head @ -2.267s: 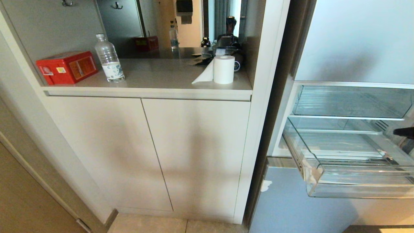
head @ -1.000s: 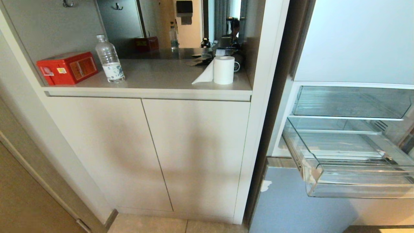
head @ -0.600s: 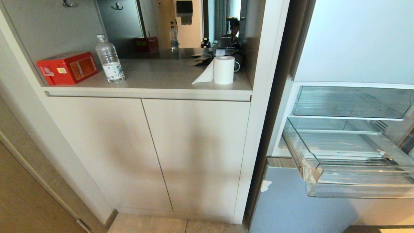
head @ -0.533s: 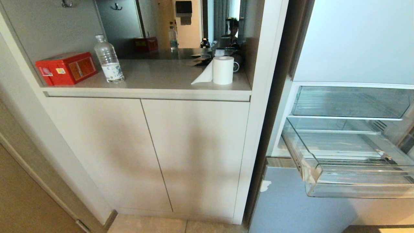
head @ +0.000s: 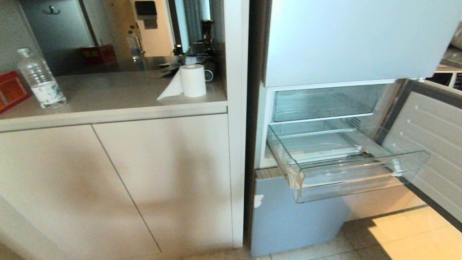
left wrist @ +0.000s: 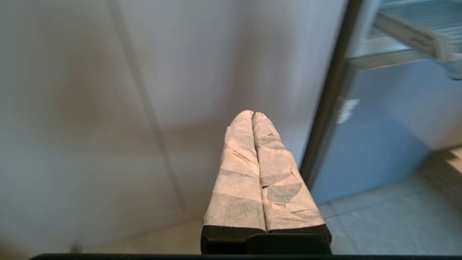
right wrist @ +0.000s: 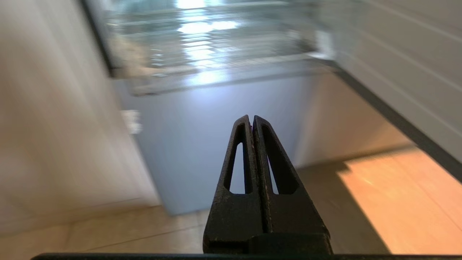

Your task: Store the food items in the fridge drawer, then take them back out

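In the head view, the wide see-through plastic fridge drawer juts out at centre right of the frame, pulled forward from the open fridge, with nothing visible on its ribbed floor; no red food lumps show in any view. A similar clear bin sits pushed in directly above it, under the pale silvery-blue upper fridge front. The white ribbed inner face of the open fridge door fills the right edge. Below the drawer is a pale blue lower front with a small white chip near its upper left corner. To the left stands a beige two-door cabinet; on its countertop rest a white paper roll at upper centre and a clear plastic water bottle at upper left, with a red box cut by the left edge. Neither arm appears in the head view. The left gripper, its fingers wrapped in white tape, is clenched with nothing between them, facing the cabinet front. The black right gripper is likewise clenched and empty, pointing towards the blue lower front beneath the drawer.
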